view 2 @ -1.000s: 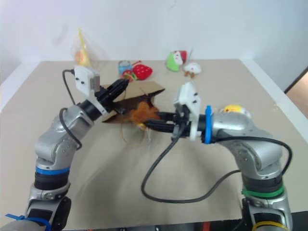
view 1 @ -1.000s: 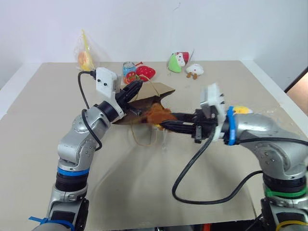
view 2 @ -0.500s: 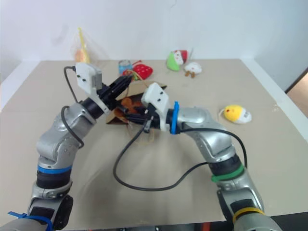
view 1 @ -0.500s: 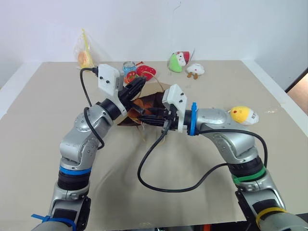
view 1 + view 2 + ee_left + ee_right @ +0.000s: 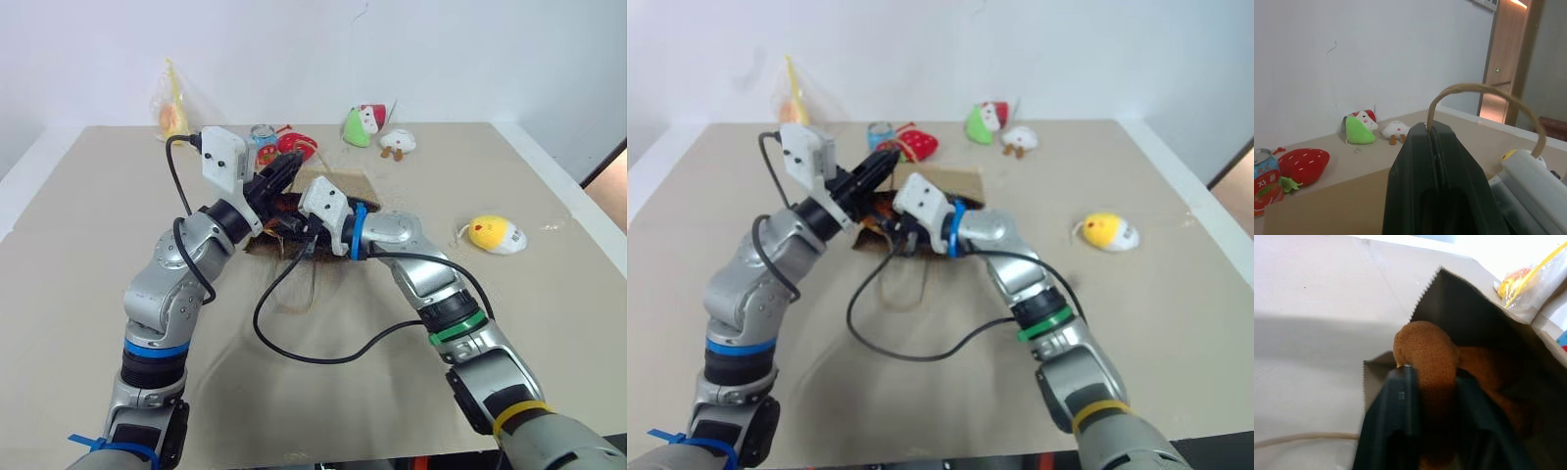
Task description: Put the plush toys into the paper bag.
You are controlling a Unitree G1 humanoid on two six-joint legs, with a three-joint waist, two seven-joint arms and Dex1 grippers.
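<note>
We hold the paper bag point(image 5: 1484, 308) open with our left hand point(image 5: 284, 176), pinched shut on its cord handle point(image 5: 1484, 98). Our right hand point(image 5: 1432, 382) is at the mouth of the bag with the brown plush toy point(image 5: 1427, 355) between its fingers, not yet released. The yellow plush toy point(image 5: 495, 235) lies on the counter point(image 5: 88, 245), well apart, and remains to be packed.

Brown plush toy point(image 5: 1427, 352) sits between the right claw point(image 5: 1432, 387) fingers — inside the paper bag point(image 5: 1469, 298) mouth.
</note>
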